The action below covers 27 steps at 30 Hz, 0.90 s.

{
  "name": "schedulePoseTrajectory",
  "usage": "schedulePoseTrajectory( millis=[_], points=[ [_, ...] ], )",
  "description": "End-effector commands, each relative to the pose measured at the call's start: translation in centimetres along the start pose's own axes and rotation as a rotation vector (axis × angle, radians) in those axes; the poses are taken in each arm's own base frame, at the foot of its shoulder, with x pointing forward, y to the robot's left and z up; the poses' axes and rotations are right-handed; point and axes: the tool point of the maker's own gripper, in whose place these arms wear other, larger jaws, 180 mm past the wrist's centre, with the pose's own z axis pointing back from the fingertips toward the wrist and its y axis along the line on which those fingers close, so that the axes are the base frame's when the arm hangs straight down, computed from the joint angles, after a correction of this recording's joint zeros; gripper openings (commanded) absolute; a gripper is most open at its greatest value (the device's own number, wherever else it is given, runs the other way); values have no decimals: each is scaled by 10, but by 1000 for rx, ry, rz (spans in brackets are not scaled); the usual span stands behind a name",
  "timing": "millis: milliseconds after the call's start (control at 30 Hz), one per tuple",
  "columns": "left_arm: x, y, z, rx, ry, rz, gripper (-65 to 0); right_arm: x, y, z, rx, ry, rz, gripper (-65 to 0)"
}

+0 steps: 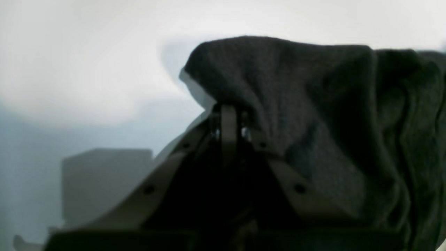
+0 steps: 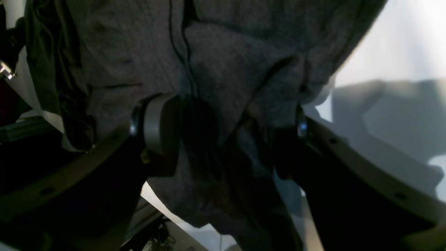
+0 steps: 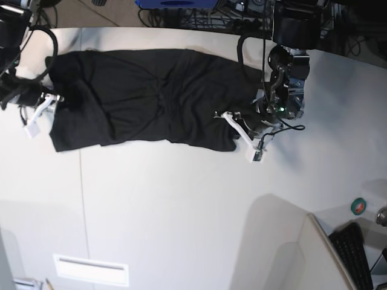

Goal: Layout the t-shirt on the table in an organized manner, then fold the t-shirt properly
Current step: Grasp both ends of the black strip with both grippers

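Lying spread across the far part of the table (image 3: 193,199), the t-shirt (image 3: 145,96) shows only plain black cloth. The left gripper (image 1: 228,116) is clamped tight on a fold of cloth at one edge (jaws fully together). The right gripper (image 2: 223,122) stands wide, with bunched cloth between its fingers (image 2: 158,122).

One black t-shirt (image 3: 151,99) lies on one white tabletop (image 3: 181,205) — a single garment, nothing else of cloth. Two robot arms, one at each end of it — left gripper (image 3: 242,130) and right gripper (image 3: 39,115). Far from both sets of fingers: one keyboard (image 3: 357,254), one small green-rimmed round thing (image 3: 358,206).
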Motion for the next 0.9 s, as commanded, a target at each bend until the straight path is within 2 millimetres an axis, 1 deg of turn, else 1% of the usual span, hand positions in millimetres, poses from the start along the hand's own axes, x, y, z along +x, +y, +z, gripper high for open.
schedulePoseTrajectory(
  millis=[0, 67, 133, 200, 267, 300, 367, 400, 467, 567, 633, 667, 767, 800, 867],
  points=[
    [9, 8, 3, 21, -15, -9, -650, -1, -6, 2, -16, 17, -2, -275],
    [6, 11, 4, 27, -8, -10, -650, -1, -8, -3, -7, 27, -33, -306],
    [7, 12, 6, 30, -13, -15, -650, -2, -12, -6, 0, 21, -67, -405],
    [1, 20, 13, 45, -7, -27, -650, 4, -12, -8, 3, -8, -76, -512],
    [0, 22, 20, 50, -17, -45, -650, 9, -12, -9, 3, -33, -75, -627],
    [-4, 22, 24, 53, -17, -52, -650, 11, -12, -9, 3, -42, -75, -650],
    [-12, 24, 32, 61, -12, -61, -650, 14, -11, -8, 3, -52, -73, -650],
    [-16, 29, 36, 72, -13, -51, -650, 14, -12, -8, 3, -55, -73, -650],
    [-25, 45, 48, 114, -19, -4, -650, 22, -10, -4, -4, -84, -48, -650],
    [-32, 68, 64, 174, -31, 44, -650, 33, -8, 10, -52, -138, 0, -650],
    [-40, 78, 71, 198, -27, 64, -650, 44, -4, 23, -101, -179, 18, -650],
    [-41, 81, 72, 204, -25, 70, -650, 48, 2, 27, -119, -202, 19, -650],
    [-49, 78, 72, 200, -10, 76, -650, 63, 18, 46, -173, -276, 32, -650],
    [-50, 72, 69, 187, -6, 70, -650, 68, 23, 53, -193, -297, 36, -650],
    [-52, 48, 59, 135, 4, 52, -650, 71, 39, 56, -222, -310, 75, -650]
  ],
)
